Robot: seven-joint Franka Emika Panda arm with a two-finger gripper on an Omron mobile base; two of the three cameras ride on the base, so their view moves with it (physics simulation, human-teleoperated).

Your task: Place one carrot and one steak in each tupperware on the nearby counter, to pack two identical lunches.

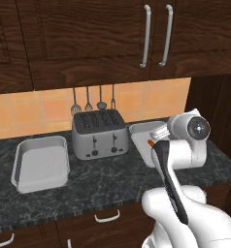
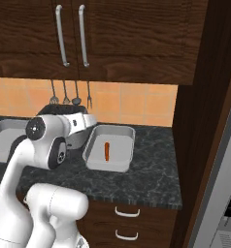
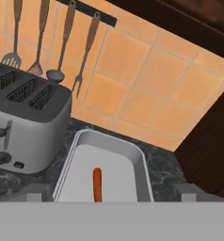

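One carrot (image 2: 107, 151) lay loose in the right tupperware (image 2: 94, 145) beside the toaster (image 1: 98, 133) — light, stiff, likely smooth and prone to roll, best pinched mid-length across its width — while the gripper (image 3: 112, 195) hovered above, jaws spread wide, holding nothing.

Glossy white rounded arm (image 1: 185, 213), dark joint caps, black side strip

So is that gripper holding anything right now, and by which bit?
Nothing is held. The gripper is open above the right tupperware, and the carrot lies loose inside it.
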